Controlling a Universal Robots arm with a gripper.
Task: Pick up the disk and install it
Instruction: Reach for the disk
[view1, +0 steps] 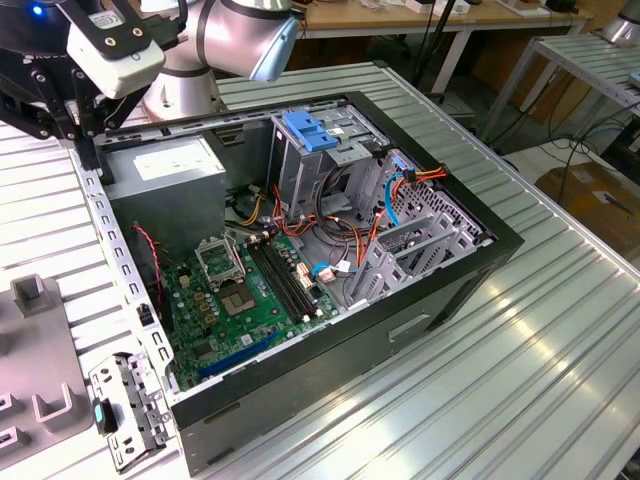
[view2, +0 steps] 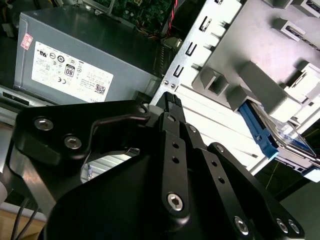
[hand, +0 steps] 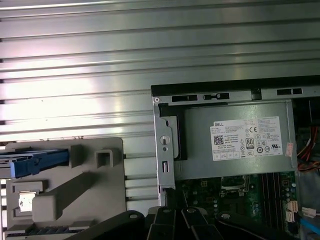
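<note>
Now poised over the case (hand: 165, 145), jaws closed, empty; risks knocking the disk (hand: 37, 162) from its rack (hand: 110, 210) unless opened.

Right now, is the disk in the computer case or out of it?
Out. In both wrist views the disk sits at the grey holder on the table beside the case, not inside it.
</note>
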